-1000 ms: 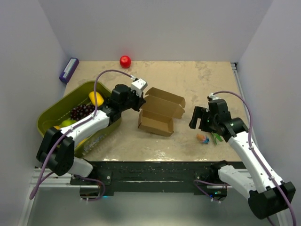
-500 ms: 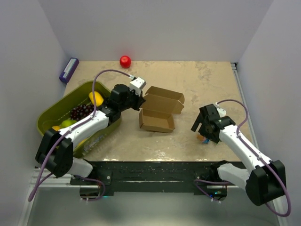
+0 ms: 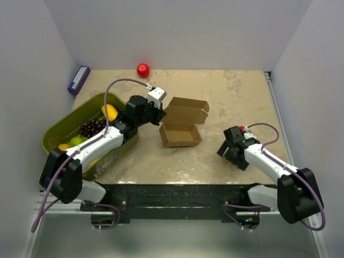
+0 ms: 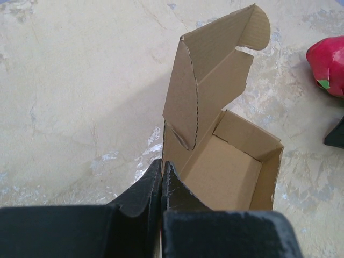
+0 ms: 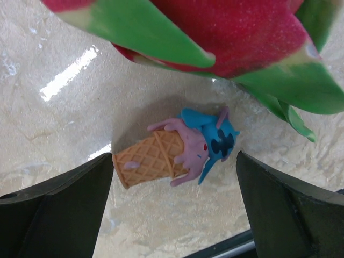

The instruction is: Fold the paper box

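The paper box (image 3: 180,134) is plain brown cardboard, an open tray in mid-table with its lid (image 3: 185,112) standing up behind it. My left gripper (image 3: 159,115) is at the box's left end. In the left wrist view its fingers (image 4: 161,174) are shut together on the near edge of the box wall (image 4: 174,145), and the tray (image 4: 226,172) lies open beyond them. My right gripper (image 3: 232,144) sits low at the front right, apart from the box. It stands open (image 5: 174,161) around a toy ice-cream cone (image 5: 161,156) without touching it.
A red and green dragon fruit (image 5: 215,37) lies just beyond the cone, also seen as the dragon fruit (image 4: 327,64) from the left wrist. An olive-green basket (image 3: 56,134) of fruit stands at the left. A red ball (image 3: 143,70) and a purple block (image 3: 78,79) lie at the back.
My right arm has drawn back toward the front edge and dropped over the toy cone, its jaws opening a little wider. The box has turned slightly and its lid stands more upright.
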### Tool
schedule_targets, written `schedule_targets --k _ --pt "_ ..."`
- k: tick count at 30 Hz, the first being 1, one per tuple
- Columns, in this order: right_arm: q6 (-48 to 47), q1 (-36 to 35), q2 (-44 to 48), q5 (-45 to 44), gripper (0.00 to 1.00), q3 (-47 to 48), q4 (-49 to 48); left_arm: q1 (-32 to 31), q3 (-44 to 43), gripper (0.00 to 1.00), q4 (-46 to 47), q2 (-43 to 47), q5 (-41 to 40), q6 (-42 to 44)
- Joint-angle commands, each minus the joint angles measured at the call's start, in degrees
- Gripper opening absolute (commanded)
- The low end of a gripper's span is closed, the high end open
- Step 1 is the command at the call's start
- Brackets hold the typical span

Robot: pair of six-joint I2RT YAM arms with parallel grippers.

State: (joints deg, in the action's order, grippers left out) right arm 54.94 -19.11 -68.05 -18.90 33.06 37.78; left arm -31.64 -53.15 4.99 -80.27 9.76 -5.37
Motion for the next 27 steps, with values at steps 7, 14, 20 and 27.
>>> schedule_targets --k 7,14,20,27 --pt "1.4 0.0 -2.6 -6.9 0.99 -0.6 -5.0 -0.2 -2.8 0.0 1.2 1.0 0.5 0.2" --pt "-0.2 -0.1 -4.4 -7.4 0.82 -0.4 -7.5 -0.2 -2.8 0.0 1.1 0.8 0.8 0.7" --pt "-3.3 -0.2 -0.9 -3.1 0.55 -2.1 -10.3 -0.3 -1.9 0.0 4.1 -0.7 5.7 1.0" --pt "-7.0 -0.1 6.1 3.1 0.46 -1.1 -10.8 -0.2 -0.3 0.0 8.5 -3.7 13.9 4.7"
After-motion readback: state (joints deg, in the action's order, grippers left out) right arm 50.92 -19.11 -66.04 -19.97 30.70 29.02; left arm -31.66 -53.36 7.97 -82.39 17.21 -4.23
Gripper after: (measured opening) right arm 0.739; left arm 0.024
